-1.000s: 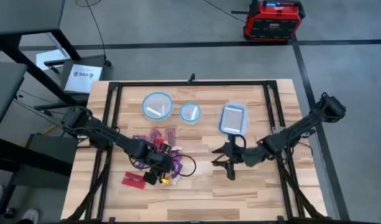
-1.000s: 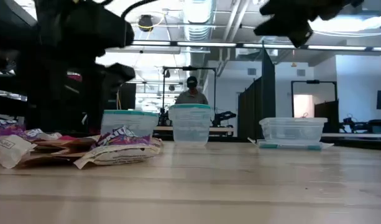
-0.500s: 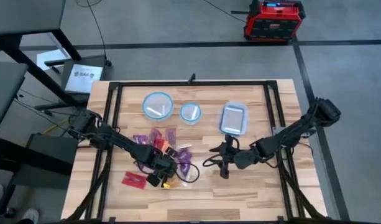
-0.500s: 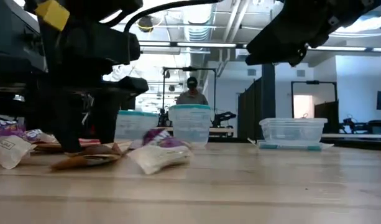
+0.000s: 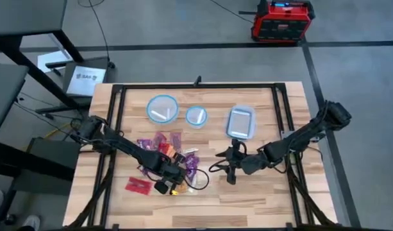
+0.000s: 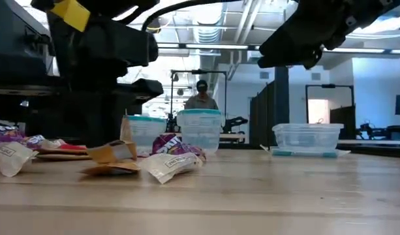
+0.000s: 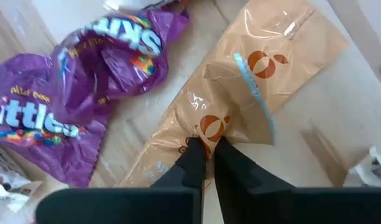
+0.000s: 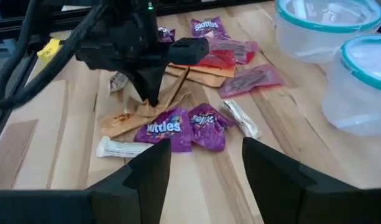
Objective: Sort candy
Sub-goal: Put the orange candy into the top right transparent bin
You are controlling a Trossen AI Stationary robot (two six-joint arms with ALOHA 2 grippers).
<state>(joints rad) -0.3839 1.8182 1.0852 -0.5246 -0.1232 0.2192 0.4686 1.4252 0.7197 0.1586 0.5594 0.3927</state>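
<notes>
Left gripper (image 7: 206,149) pinching an orange candy packet (image 7: 240,106).
The candy (image 8: 178,124) lies scattered left of the tabletop's (image 5: 260,192) middle; the right gripper (image 8: 202,158) hovers spread apart mid-table.

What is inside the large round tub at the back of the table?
The large round tub looks empty, seen from above. The pale streak is glare on its clear plastic.
</notes>
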